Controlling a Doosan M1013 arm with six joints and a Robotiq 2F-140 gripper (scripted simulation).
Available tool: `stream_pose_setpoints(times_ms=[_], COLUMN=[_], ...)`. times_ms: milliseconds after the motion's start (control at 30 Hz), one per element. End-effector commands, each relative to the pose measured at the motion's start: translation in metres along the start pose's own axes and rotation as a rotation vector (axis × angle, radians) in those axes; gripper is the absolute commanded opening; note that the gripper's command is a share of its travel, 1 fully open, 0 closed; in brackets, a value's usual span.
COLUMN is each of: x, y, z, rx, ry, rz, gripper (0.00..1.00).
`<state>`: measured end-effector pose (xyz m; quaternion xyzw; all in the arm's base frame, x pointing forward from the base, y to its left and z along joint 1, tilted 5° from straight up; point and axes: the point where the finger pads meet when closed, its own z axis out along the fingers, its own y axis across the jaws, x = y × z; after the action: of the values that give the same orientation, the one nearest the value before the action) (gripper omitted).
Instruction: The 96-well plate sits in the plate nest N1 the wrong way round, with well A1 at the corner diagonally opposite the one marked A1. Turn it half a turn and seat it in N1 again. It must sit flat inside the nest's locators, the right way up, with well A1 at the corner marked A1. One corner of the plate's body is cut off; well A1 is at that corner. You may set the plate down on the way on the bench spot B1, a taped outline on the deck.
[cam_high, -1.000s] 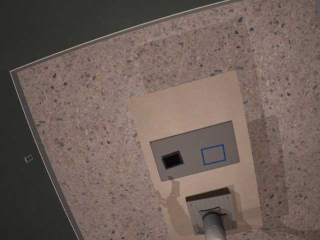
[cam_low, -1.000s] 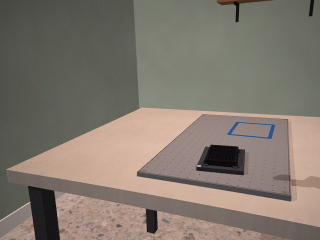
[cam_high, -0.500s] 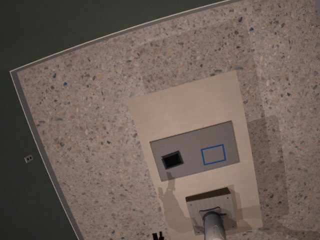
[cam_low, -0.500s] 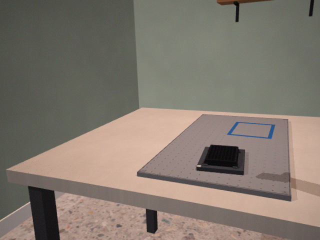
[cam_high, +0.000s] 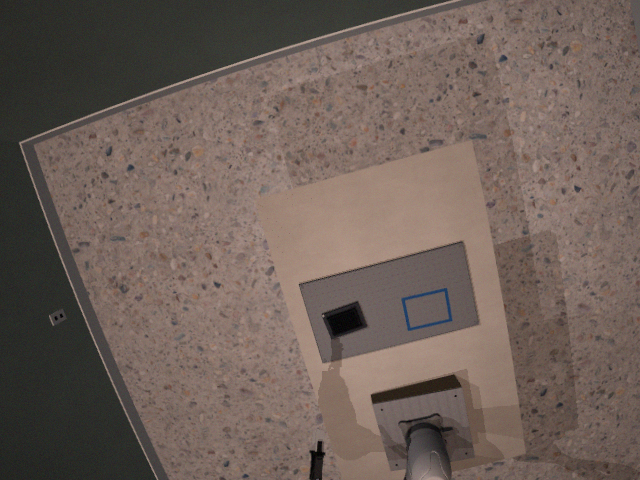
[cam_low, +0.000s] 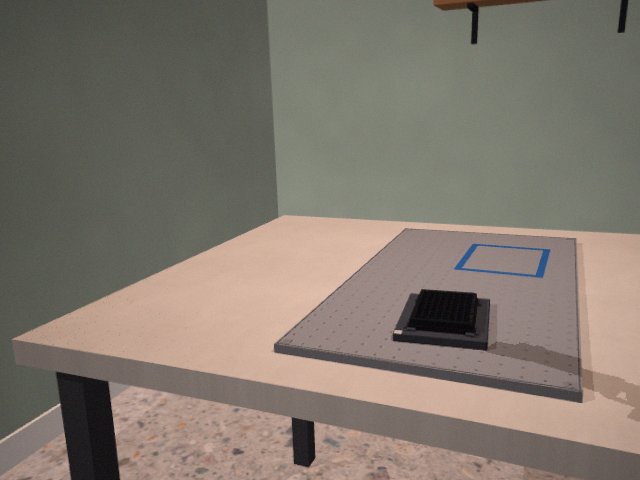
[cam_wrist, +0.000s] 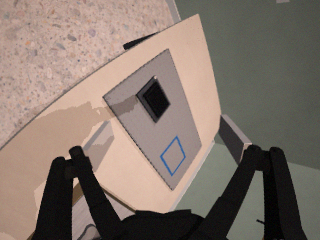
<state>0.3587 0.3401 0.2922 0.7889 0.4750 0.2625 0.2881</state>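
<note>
The black 96-well plate (cam_low: 443, 311) sits in the dark nest N1 (cam_low: 442, 334) on the grey perforated deck (cam_low: 361, 320). A small white mark (cam_low: 397, 331) shows at the nest's near left corner. From above, the plate (cam_high: 344, 319) is at the deck's left end and the blue taped outline B1 (cam_high: 427, 308) is to its right. B1 also shows in the exterior view (cam_low: 502, 259). My gripper (cam_wrist: 165, 127) is open and empty, high above the table and far from the plate (cam_wrist: 155, 98). I cannot make out the plate's cut corner.
The deck lies on a light wooden table (cam_high: 382, 217). The arm's base plate (cam_high: 423, 418) stands at the table's near edge, with the arm (cam_high: 426, 457) rising from it. A wooden wall shelf (cam_low: 485, 4) hangs behind the table. Speckled floor surrounds the table.
</note>
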Motion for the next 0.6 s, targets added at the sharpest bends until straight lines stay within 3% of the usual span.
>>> stream_pose_setpoints(times_ms=[0,200,267,333,400,467,533,567], x=[-0.003,-0.008,-0.008,-0.011,-0.013,-0.015,-0.017,-0.018], y=[-0.003,-0.008,-0.008,-0.010,-0.011,-0.013,-0.014,-0.015], z=[0.017,0.041,0.041,0.050,0.060,0.068,0.078,0.082], rx=[0.038,0.100,0.100,0.122,0.168,0.168,0.216,0.216], ry=[-0.042,-0.095,-0.095,-0.111,-0.139,-0.139,-0.162,-0.162], rz=[-0.048,-0.113,-0.113,-0.135,-0.175,-0.175,-0.213,-0.213], gripper=[1.00,1.00,1.00,1.00,1.00,1.00,1.00,1.00])
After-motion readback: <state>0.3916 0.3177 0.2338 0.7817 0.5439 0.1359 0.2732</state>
